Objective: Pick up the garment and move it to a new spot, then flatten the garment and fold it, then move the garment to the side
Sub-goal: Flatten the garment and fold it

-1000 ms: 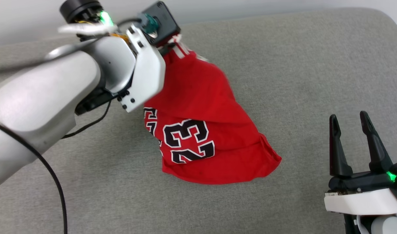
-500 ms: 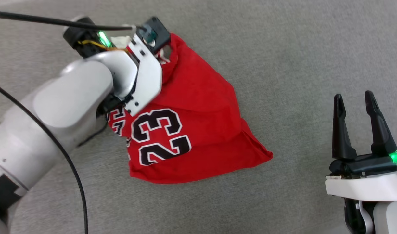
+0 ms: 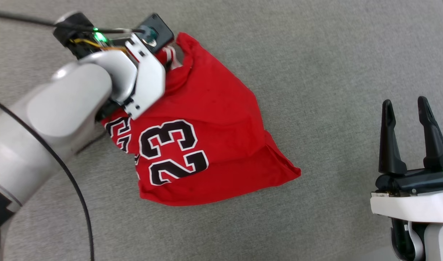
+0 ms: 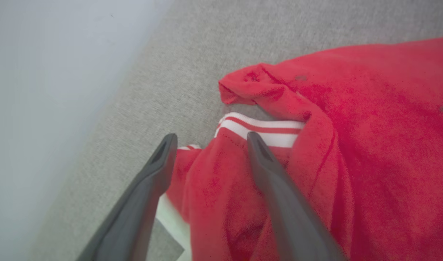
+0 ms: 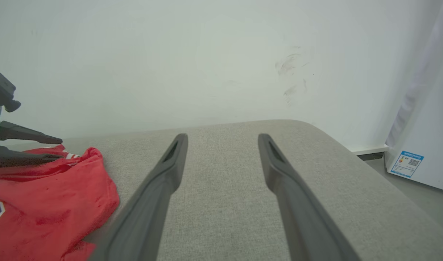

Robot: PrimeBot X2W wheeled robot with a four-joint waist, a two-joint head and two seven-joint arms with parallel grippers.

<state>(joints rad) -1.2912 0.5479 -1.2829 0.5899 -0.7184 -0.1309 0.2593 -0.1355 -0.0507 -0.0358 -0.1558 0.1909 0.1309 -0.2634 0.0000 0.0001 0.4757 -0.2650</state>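
Left wrist view: left gripper (image 4: pixel 211 137) standing wide, fingers straddling striped-trim fold of garment (image 4: pixel 370 145), not pinching it. Garment lying crumpled on grey cushion (image 3: pixel 334 65). Right gripper (image 3: pixel 406 103) hovering wide, empty, well apart from garment.

Head view looks steeply down on the grey padded surface (image 3: pixel 315 54); both wrist views skim low along it, sharing the garment (image 3: pixel 207 108).
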